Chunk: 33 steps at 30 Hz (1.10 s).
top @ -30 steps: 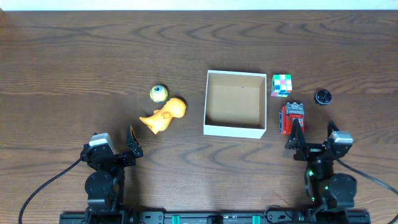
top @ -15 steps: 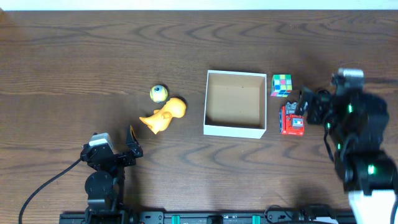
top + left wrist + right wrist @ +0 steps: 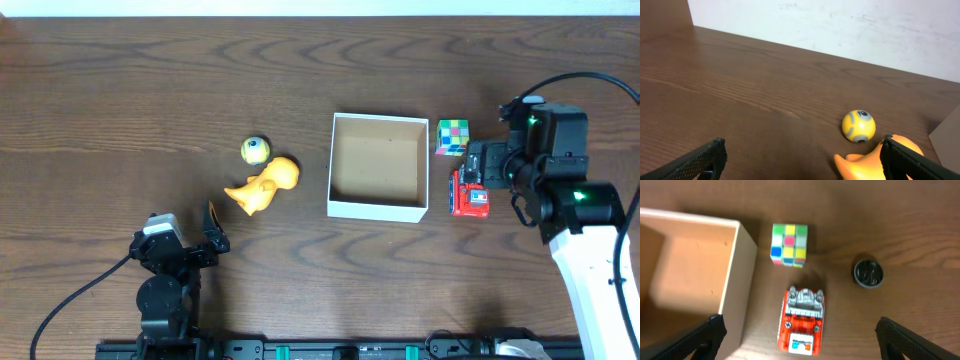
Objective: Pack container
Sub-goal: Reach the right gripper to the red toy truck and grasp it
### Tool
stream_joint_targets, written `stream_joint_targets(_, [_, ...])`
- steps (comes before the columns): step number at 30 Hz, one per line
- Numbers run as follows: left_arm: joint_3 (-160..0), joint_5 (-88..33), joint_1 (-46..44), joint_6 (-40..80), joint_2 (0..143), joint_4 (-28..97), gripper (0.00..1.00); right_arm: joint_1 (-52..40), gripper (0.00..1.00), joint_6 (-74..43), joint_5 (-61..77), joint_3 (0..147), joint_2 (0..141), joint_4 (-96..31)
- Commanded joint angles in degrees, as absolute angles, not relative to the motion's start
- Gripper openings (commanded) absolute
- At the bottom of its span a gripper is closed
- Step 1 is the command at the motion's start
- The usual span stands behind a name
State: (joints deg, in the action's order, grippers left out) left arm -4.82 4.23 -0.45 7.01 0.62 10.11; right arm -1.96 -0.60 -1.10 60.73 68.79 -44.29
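Right arm swung up from rest pose at near table edge, now out over toys right of container [image 3: 378,209]. Right gripper [image 3: 799,325] hangs above red toy truck [image 3: 470,196], fingers spread wide, holding nothing. Container sits mid-table, brown inside bare (nothing packed yet). Left gripper [image 3: 800,150] unmoved, spread too, empty. Judgement: packing just starting, truck likely first pick

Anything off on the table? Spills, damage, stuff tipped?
Nothing stands out. The container sits upright, intact and empty. The colour cube, red truck and black round piece lie right of it, the yellow ball and orange toy left. Nothing looks spilled or broken.
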Motion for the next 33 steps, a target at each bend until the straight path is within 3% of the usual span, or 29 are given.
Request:
stream_joint_targets(1, [-3.2,3.7,-0.6,6.0,0.3,10.6,0.98,-2.2,0.99,3.4,-1.7,61.8,71.5,-45.3])
stream_joint_targets(11, [-3.2,3.7,-0.6,6.0,0.3,10.6,0.98,-2.2,0.99,3.9,-4.9,61.8,82.8,-46.5])
stream_joint_targets(27, [-3.2,3.7,-0.6,6.0,0.3,10.6,0.98,-2.2,0.91,5.0,-4.9,61.8,98.7,-45.5])
stream_joint_targets(33, [-3.2,3.7,-0.6,6.0,0.3,10.6,0.98,-2.0,0.74,5.0,-4.9,61.8,101.2,-44.7])
